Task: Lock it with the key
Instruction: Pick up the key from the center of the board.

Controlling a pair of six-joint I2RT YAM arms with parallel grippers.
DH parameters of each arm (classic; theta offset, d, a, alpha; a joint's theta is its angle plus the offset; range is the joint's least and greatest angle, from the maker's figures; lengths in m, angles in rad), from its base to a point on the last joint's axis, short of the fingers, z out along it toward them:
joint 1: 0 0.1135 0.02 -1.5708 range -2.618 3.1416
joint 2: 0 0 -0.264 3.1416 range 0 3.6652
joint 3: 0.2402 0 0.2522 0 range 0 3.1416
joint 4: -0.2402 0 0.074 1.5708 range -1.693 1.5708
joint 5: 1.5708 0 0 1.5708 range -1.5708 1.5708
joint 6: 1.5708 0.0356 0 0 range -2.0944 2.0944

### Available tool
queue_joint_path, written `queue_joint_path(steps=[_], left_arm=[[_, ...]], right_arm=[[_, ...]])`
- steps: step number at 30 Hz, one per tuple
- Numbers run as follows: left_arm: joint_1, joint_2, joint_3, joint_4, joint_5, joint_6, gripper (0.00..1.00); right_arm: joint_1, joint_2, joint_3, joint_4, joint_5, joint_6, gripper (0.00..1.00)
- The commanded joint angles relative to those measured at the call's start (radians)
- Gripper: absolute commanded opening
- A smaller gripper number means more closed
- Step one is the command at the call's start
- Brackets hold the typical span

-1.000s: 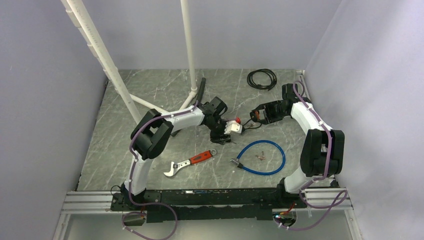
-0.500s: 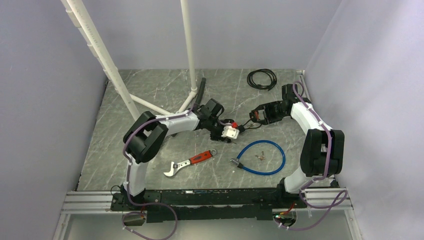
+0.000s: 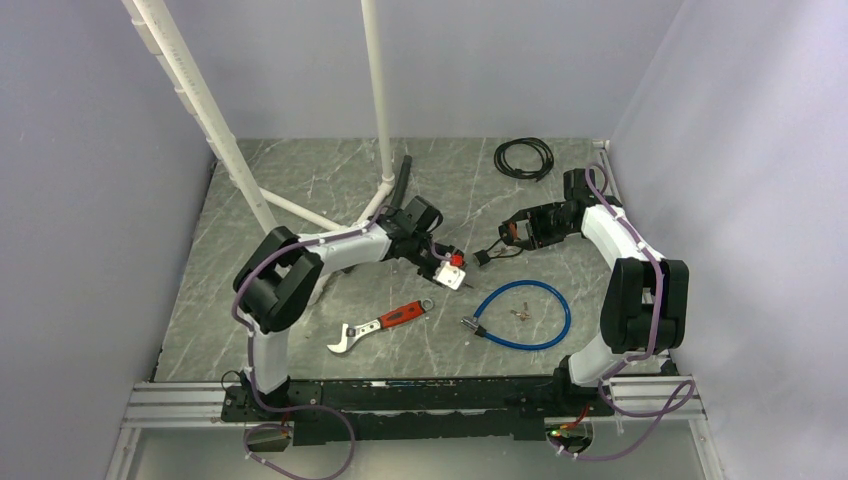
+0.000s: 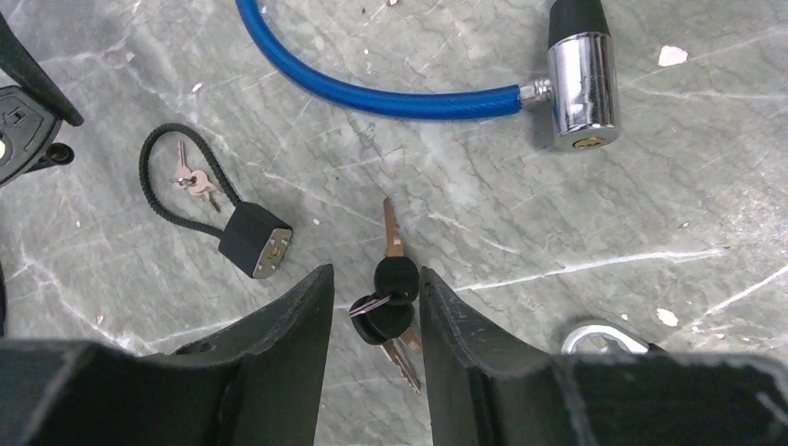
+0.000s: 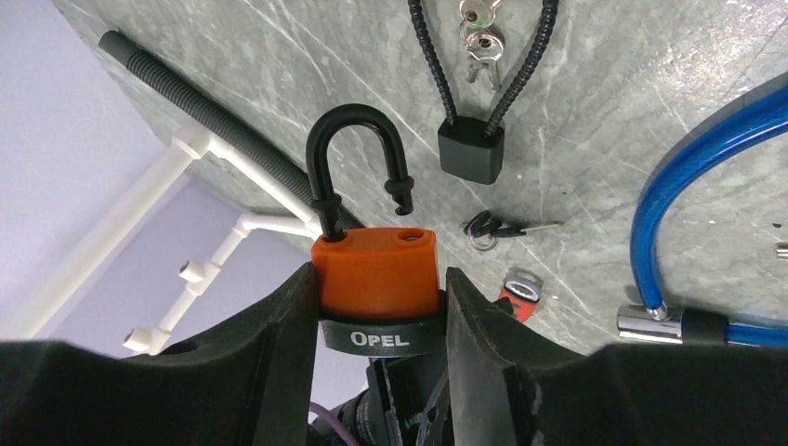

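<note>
Your left gripper (image 4: pixel 374 275) has risen over the past second and is now above the bunch of black-headed metal keys (image 4: pixel 394 279) lying on the grey marbled table (image 4: pixel 576 232). Its fingers hover above them, narrowing but not yet pinching. Your right gripper (image 5: pixel 378 272) clamps the orange plastic padlock (image 5: pixel 374 262) aloft, black shackle (image 5: pixel 358 153) sprung open. Key pickup looks imminent; the locking itself remains ahead.

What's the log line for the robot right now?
left gripper: open, hovering above black-headed keys | right gripper: holding orange padlock | black shackle: open
</note>
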Motion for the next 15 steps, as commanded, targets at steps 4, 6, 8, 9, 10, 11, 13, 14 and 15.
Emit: queue_joint_path(steps=[4, 6, 8, 9, 10, 11, 13, 14, 15], left_arm=[[0.007, 0.097, 0.141, -0.161, 0.030, 0.110, 0.45], [0.011, 0.129, 0.176, -0.200, 0.028, 0.119, 0.45], [0.014, 0.155, 0.205, -0.244, 0.026, 0.144, 0.45], [0.016, 0.166, 0.216, -0.260, 0.025, 0.151, 0.45], [0.018, 0.179, 0.229, -0.281, 0.023, 0.163, 0.45], [0.020, 0.201, 0.246, -0.306, 0.014, 0.165, 0.45], [0.027, 0.234, 0.285, -0.359, 0.012, 0.169, 0.44], [0.031, 0.250, 0.303, -0.388, 0.010, 0.178, 0.44], [0.034, 0.261, 0.318, -0.406, 0.010, 0.186, 0.44]], right_arm=[[-0.009, -0.012, -0.003, 0.039, -0.034, 0.012, 0.00], [-0.009, -0.012, -0.003, 0.039, -0.035, 0.014, 0.00], [-0.012, -0.008, -0.003, 0.036, -0.034, 0.014, 0.00], [-0.014, -0.007, -0.003, 0.035, -0.034, 0.014, 0.00], [-0.016, -0.006, -0.002, 0.036, -0.036, 0.014, 0.00], [-0.018, -0.005, -0.002, 0.035, -0.036, 0.015, 0.00], [-0.019, -0.005, 0.000, 0.036, -0.037, 0.015, 0.00], [-0.021, -0.004, 0.001, 0.034, -0.037, 0.015, 0.00], [-0.022, -0.003, 0.001, 0.033, -0.037, 0.015, 0.00]])
